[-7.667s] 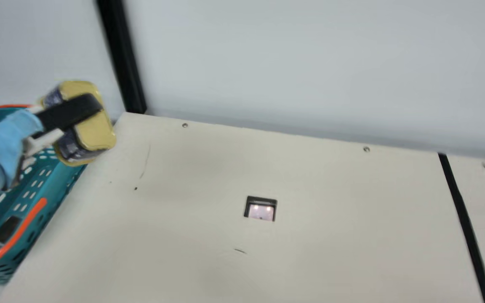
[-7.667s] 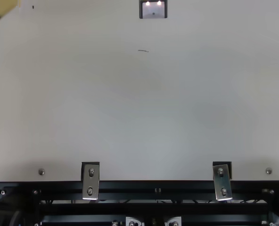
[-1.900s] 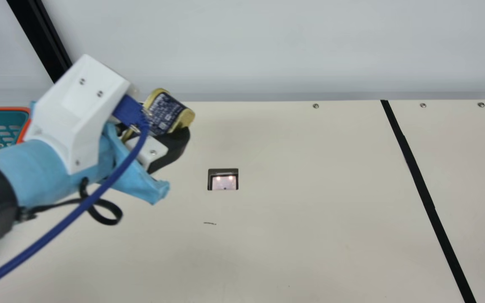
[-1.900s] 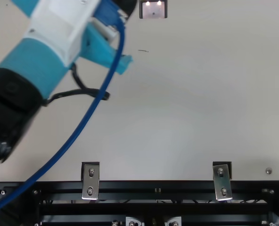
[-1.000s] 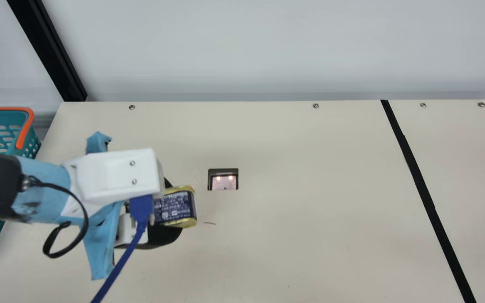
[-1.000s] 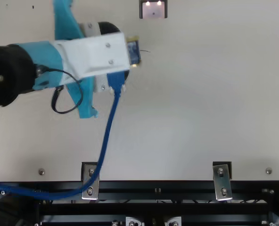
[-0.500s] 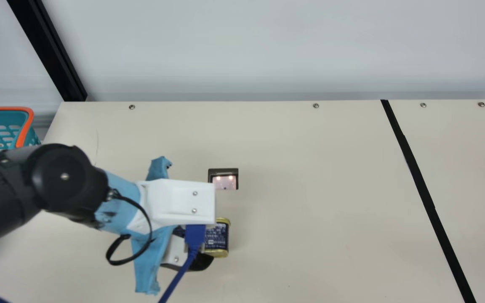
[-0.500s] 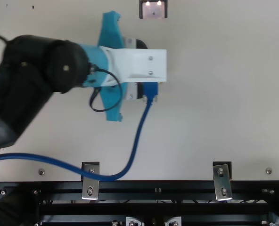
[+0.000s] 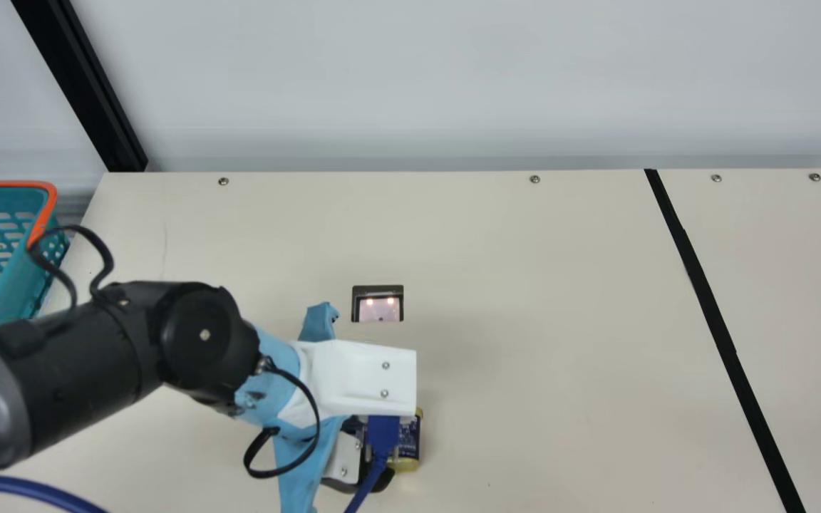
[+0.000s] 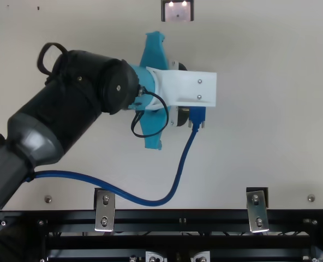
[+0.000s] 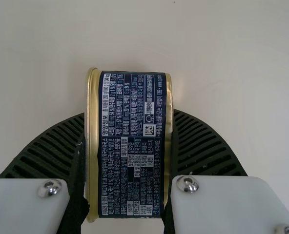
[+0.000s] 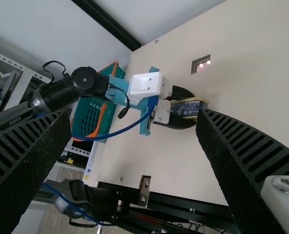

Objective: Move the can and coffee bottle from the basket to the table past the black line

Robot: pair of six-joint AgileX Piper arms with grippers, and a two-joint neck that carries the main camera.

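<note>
Transport of the can (image 11: 130,146) looks to be the step in hand. It is out of the basket (image 9: 17,288) and over the cream surface (image 9: 560,285), near the small recess (image 9: 378,303) and well short of the black line (image 9: 711,306); whether its lower side touches down cannot be told. The left gripper (image 11: 130,117) grasps it, ribbed fingers (image 11: 205,146) pressed to its two gold-rimmed ends.

The next move probably calls for taking the can on past the line with that pinch kept firm, or, if the left arm (image 9: 83,377) lacks the reach, setting it down within range of the other arm. A tilted release could let the rounded can tip over. Where the coffee bottle stands cannot be told.

The left arm slants in from the main view's left, passing over the surface, and bends at the wrist so that the gripper points toward the line's side, white camera mount (image 10: 186,87) uppermost. The right gripper (image 12: 134,114) is spread wide, holding nothing, its wrist camera looking across toward the can.
</note>
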